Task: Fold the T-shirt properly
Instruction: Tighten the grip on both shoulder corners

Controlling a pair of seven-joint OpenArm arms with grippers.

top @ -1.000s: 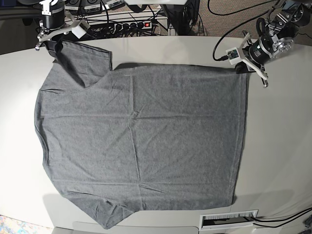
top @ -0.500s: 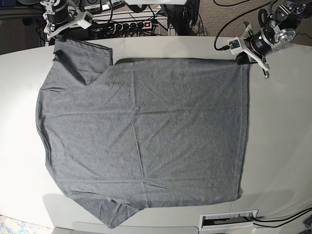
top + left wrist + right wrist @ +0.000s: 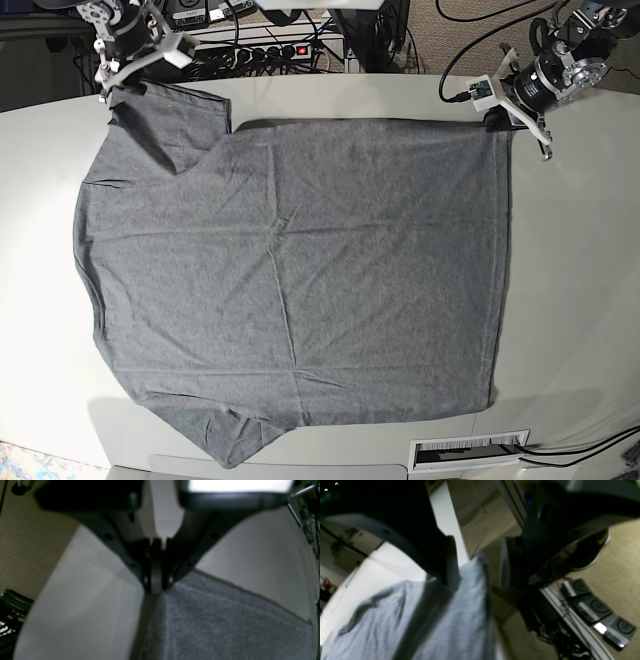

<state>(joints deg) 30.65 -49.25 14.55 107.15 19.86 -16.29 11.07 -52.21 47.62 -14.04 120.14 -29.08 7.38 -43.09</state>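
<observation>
Shift since a second ago: right gripper parting its jaws partway at the far-left sleeve corner and letting go; sleeve now lying flatter and reaching further toward the far edge of the table.
Right gripper now: moving, jaws partly open, one finger still lying against the sleeve hem, the other well clear, nothing pinched.
Left gripper now: pressed together on the far-right hem corner of the T-shirt, holding it down near the table's far edge, having shifted slightly over the last second.
Meaning for the task: looking like the end of a spreading-out step, one corner released, the other awaiting release; no fold begun yet.
T-shirt position: lying flat and opened out across the middle of the table, collar end to the left, hem to the right, one sleeve far left, the other near left hanging close to the near edge.
Fabric: soft heather-grey knit, matte, faintly flecked; showing shallow diagonal creases across the body and a deeper tuck where the far sleeve meets the torso.
Shape: roughly rectangular body, hem edge running straight, left side curving.
Table surface: smooth, pale, offering little grip to sliding cloth.
Surroundings: cables and a power strip sitting beyond the far edge.
</observation>
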